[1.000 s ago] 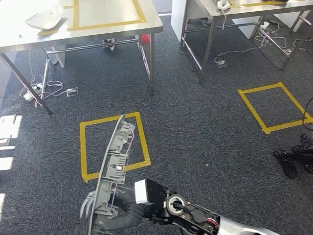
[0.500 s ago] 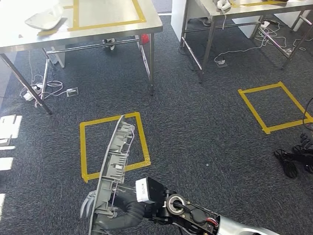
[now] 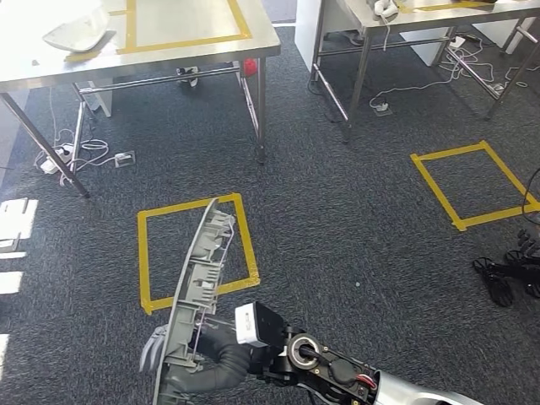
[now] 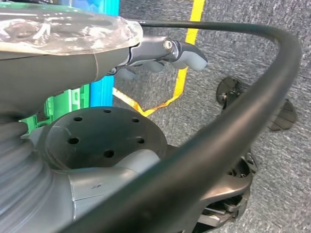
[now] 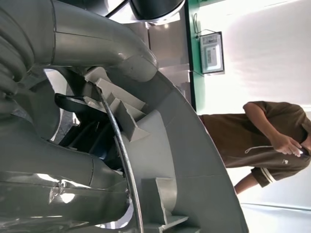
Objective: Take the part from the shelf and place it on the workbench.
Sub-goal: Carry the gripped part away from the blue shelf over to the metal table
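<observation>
Part: the long grey plastic part (image 3: 198, 287) stands almost on end at the bottom of the head view, its lower end in the right hand, its upper end over the yellow tape square (image 3: 145, 260) on the carpet
Right hand: the right hand (image 3: 191, 363) wraps the part's lower end, fingers on the far side and thumb on the near side, so it has a firm hold of the part
Left hand: the left hand (image 4: 161, 51) hangs over the carpet with its fingers stretched out and nothing between them; a thick black cable (image 4: 234, 121) sweeps across in front
Workbench: the steel workbench (image 3: 191, 42) stands well apart from the part, beyond the tape square, with a pale piece (image 3: 76, 32) lying near its left end
Right wrist view adds: close up, the part's ribbed inner face (image 5: 157, 145) and a thin wire (image 5: 123, 150) running along it, plus a person in a brown top (image 5: 267, 141) in the background
Head view adds: a second tape square (image 3: 474, 181) off to the right, cables on the floor under a second table (image 3: 433, 13)
</observation>
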